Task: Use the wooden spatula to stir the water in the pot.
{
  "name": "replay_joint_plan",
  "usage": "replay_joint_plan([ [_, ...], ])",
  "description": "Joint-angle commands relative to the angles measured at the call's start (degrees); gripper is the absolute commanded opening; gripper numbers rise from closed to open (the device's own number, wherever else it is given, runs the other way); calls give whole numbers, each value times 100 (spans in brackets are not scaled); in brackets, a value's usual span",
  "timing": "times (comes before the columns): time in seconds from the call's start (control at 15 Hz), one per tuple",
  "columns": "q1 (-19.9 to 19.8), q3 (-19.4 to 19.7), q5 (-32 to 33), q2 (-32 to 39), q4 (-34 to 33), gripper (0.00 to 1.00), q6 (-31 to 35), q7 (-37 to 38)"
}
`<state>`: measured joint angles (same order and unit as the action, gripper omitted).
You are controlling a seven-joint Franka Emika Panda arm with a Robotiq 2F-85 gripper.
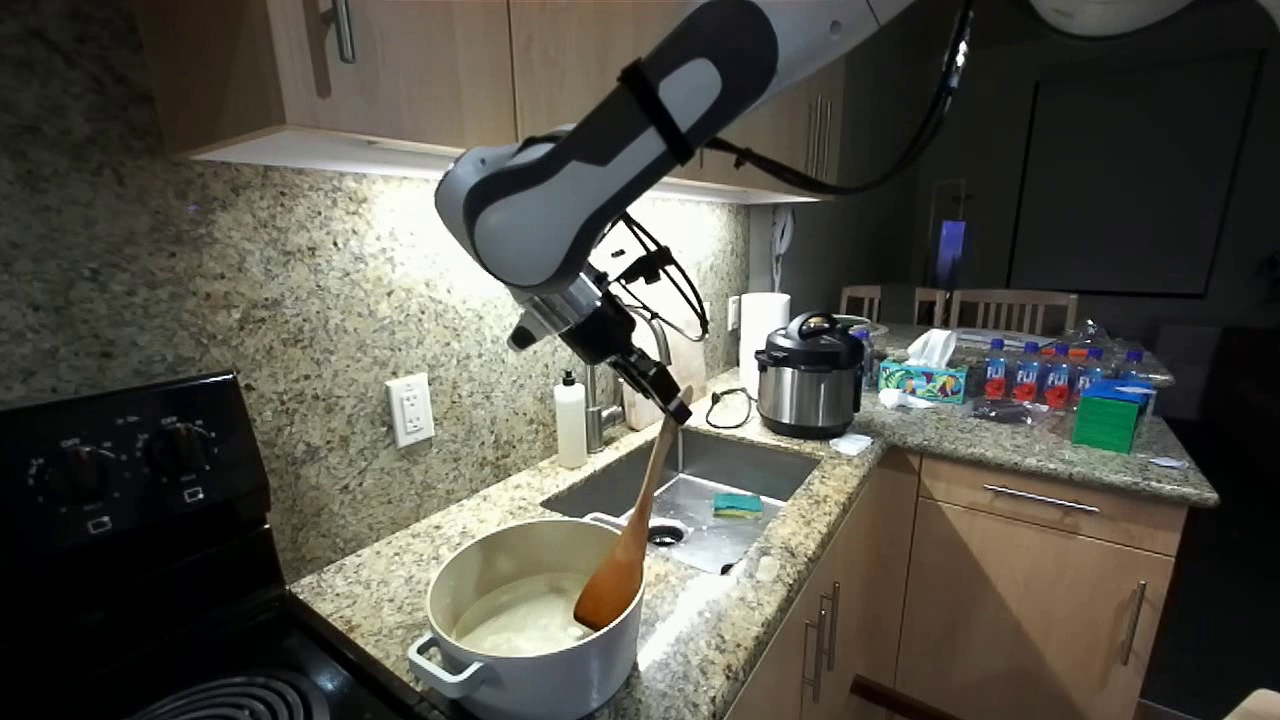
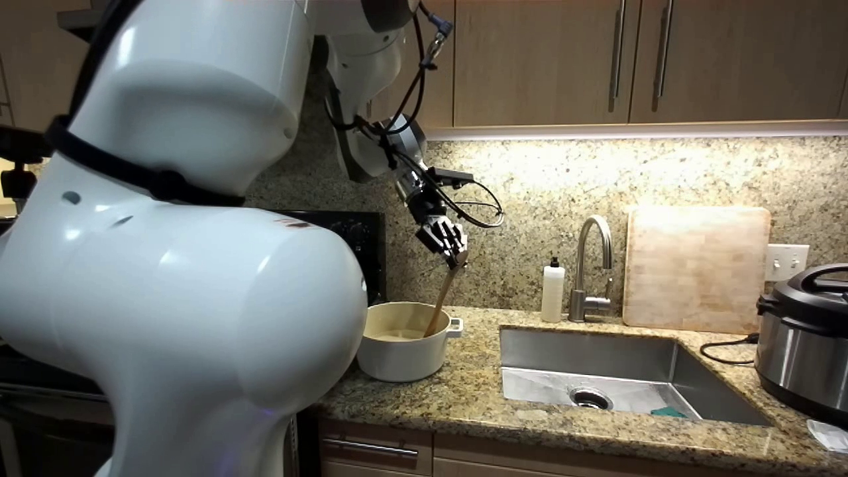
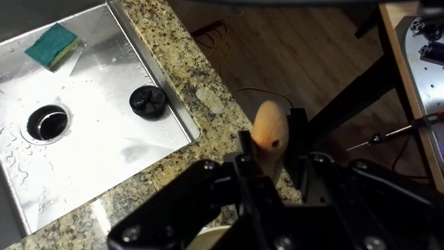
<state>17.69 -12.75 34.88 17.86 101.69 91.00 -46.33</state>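
Note:
The white pot (image 1: 580, 680) (image 2: 404, 361) stands on the counter between stove and sink, with pale water (image 1: 520, 615) covering its bottom. In both exterior views the wooden spatula (image 1: 625, 565) (image 2: 442, 298) leans, its handle up and its blade down inside the pot against the sink-side wall. Whether the blade's tip is under the water is hard to tell. My gripper (image 1: 678, 408) (image 2: 458, 258) (image 3: 271, 139) is shut on the top of the handle, above and to the sink side of the pot. In the wrist view the rounded handle end with its small hole pokes out between the fingers.
Beside the pot lies the steel sink (image 1: 710, 495) (image 3: 97, 139), holding a green sponge (image 3: 53, 45) and a black stopper (image 3: 147, 101). A soap bottle (image 2: 552, 291) and faucet (image 2: 580, 265) rise behind it. The stove (image 1: 130, 480) borders the pot; a steel-and-black cooker (image 1: 810, 385) stands farther along.

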Motion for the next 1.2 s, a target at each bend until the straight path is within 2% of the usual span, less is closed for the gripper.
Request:
replay_joint_plan([
  [0.0,107,-193,374,271,-135,7,-89,-195],
  [0.33,229,-389,685,696,-381,7,236,-483],
  [0.73,280,-456,657,1117,-767,7,982,-892],
  [1.13,239,-225,540,1239,-1136,7,799,-642],
])
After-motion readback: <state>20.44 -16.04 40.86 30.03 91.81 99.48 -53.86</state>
